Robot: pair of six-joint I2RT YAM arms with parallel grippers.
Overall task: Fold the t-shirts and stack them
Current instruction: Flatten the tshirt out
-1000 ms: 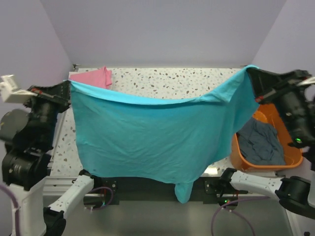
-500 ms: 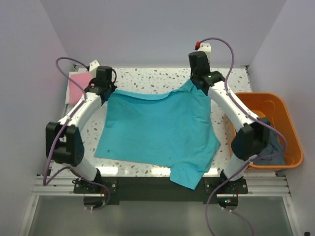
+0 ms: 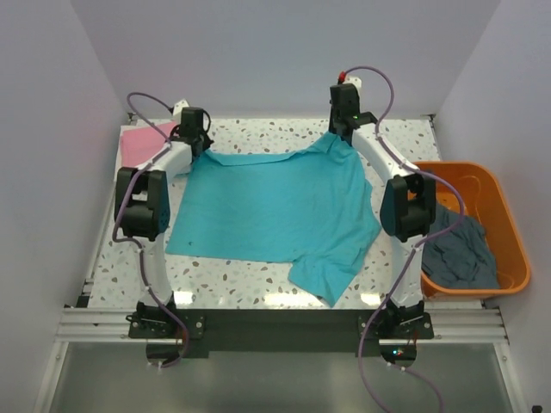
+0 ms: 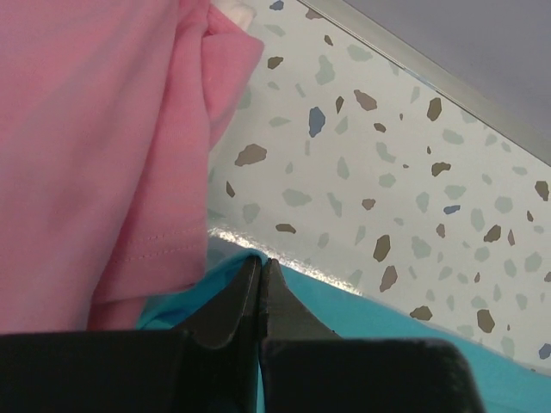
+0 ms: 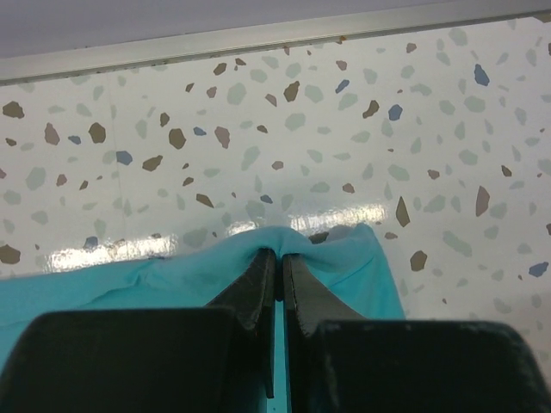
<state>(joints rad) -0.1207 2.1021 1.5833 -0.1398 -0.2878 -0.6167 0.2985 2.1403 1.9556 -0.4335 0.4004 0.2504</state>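
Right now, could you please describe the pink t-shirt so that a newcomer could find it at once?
Look at the speckled table and go to its far left corner. The pink t-shirt lies there, just left of the left tool. It is the only pink cloth; the turquoise t-shirt beside it is spread wide.

The top external camera sits above and behind the arm bases and looks down over the whole table (image 3: 258,131) from well away. Each wrist camera looks along its own fingers, left gripper (image 4: 260,263) and right gripper (image 5: 276,255), close to the tabletop, facing the far edge. All views share the far hem of the turquoise t-shirt (image 3: 267,206).
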